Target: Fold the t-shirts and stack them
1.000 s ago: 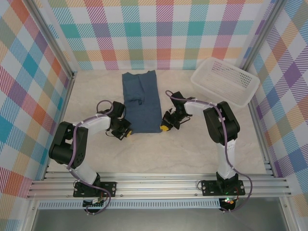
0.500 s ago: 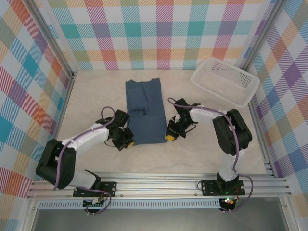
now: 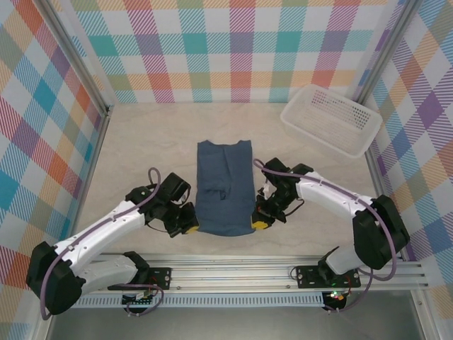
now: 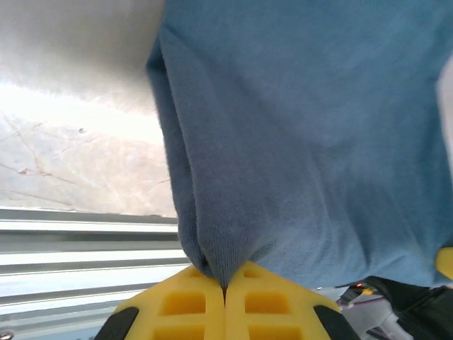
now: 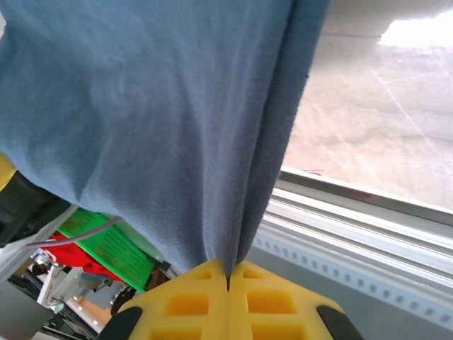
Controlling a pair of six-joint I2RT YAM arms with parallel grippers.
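The t-shirt (image 3: 225, 188) lay on the bench (image 3: 141, 149) as a long, narrow, folded rectangle. Its long axis ran from the near edge toward the far edge, about midway between the left and right edges. The near short end sat close to the aluminium rail (image 3: 233, 273) along the near edge. The far short end stopped well beyond the middle of the bench. A small pucker showed near the middle of the cloth. Which end carried the collar could not be determined.

The left gripper (image 3: 190, 228) was at the near left corner of the t-shirt and the right gripper (image 3: 260, 223) at its near right corner. In the left wrist view, the yellow fingers (image 4: 184, 304) were pressed together with a bunched fold of blue cloth pinched between them. In the right wrist view, the fingers (image 5: 272, 301) were likewise clamped on a gathered edge of the cloth.

Bare bench surface lay to the left of the t-shirt, beyond its far end, and to its right. The white perforated basket (image 3: 331, 119) stood in the far right corner, well apart from the t-shirt. Little room remained between the near end of the t-shirt and the rail.

The cloth covered most of both wrist views, so the number of folded layers could not be read. The gripped corners were raised off the bench. The arms hid parts of the bench beside the near corners.
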